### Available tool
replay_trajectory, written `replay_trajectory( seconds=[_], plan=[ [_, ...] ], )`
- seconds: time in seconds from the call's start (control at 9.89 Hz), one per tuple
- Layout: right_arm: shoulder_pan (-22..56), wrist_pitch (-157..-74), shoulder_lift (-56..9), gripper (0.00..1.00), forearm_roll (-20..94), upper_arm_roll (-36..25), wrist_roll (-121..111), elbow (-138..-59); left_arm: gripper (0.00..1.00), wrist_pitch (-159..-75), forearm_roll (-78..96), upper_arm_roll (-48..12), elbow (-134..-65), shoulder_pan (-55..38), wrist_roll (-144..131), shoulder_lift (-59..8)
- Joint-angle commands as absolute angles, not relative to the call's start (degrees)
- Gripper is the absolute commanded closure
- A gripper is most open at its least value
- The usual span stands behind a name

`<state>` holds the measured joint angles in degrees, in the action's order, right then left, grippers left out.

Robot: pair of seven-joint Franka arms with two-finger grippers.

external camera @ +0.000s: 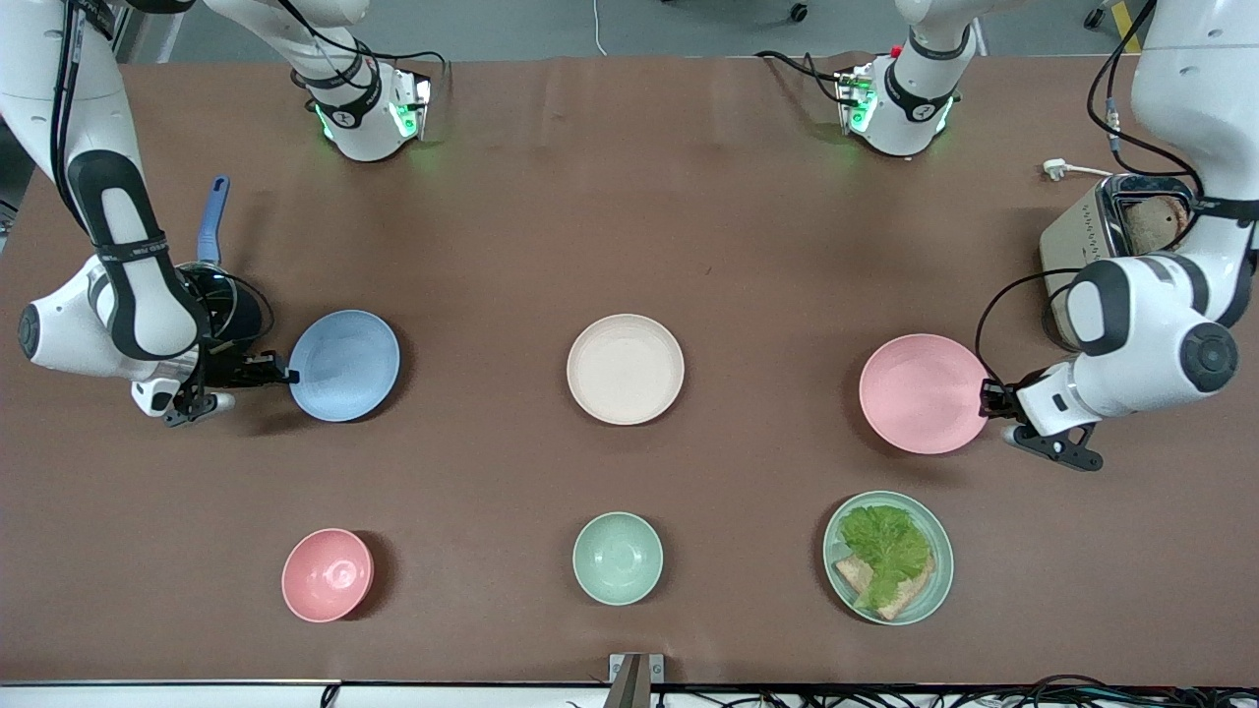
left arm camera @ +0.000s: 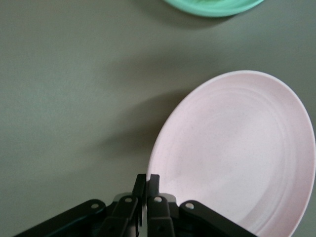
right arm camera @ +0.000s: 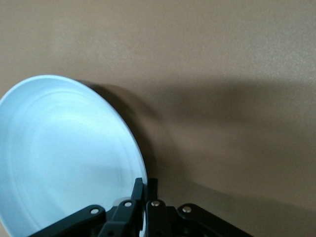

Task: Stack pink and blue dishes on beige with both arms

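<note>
Front view alone shows the cream-beige plate (external camera: pixel 625 369) mid-table (external camera: pixel 629 197), between the light blue plate (external camera: pixel 344 365) toward the right arm's end and the pale pink plate (external camera: pixel 923 393) toward the left arm's end. The right wrist view shows the right end effector (right arm camera: pixel 145 190) clenched on the blue plate's rim. The left wrist view shows the left end effector (left arm camera: pixel 147 183) clenched on the pink plate's rim, the mint-green plate (left arm camera: pixel 213 6) nearby.

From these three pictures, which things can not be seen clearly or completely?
- Black pan with blue handle, front view: mostly hidden under the right arm.
- Toaster, front view: partly covered by the left arm.
- Green plate, left wrist view: cut off by the picture's edge.
- Whether the pink plate or blue plate is lifted off the table: unclear.
</note>
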<state>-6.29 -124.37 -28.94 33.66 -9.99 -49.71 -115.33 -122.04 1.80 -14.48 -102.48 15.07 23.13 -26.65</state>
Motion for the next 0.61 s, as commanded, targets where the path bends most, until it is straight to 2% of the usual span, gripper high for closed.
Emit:
replay_trajectory(
  seconds=[0.0, 0.2, 0.4, 0.51],
  plan=[
    [-6.25, -112.66, -28.13, 1.0, 34.28, -14.65, -48.78, -107.36, 1.0, -117.69, 2.64, -20.97, -99.76, 14.59, 14.73, -27.16],
    [-6.07, -99.37, -28.04, 1.0, 32.8, -18.53, -43.55, -96.2, 1.0, -118.73, 1.76, -26.26, -99.41, 11.45, 0.34, -27.51],
    [-4.32, -94.67, -26.38, 1.0, 27.18, -18.46, -32.84, -90.2, 1.0, -122.24, 1.67, -26.28, -99.14, 2.51, -11.81, -28.03],
    [-2.48, -94.92, -24.1, 1.0, 26.11, -18.11, -27.04, -90.18, 1.0, -125.3, 0.97, -26.02, -99.14, -1.72, -16.91, -29.52]
  ],
)
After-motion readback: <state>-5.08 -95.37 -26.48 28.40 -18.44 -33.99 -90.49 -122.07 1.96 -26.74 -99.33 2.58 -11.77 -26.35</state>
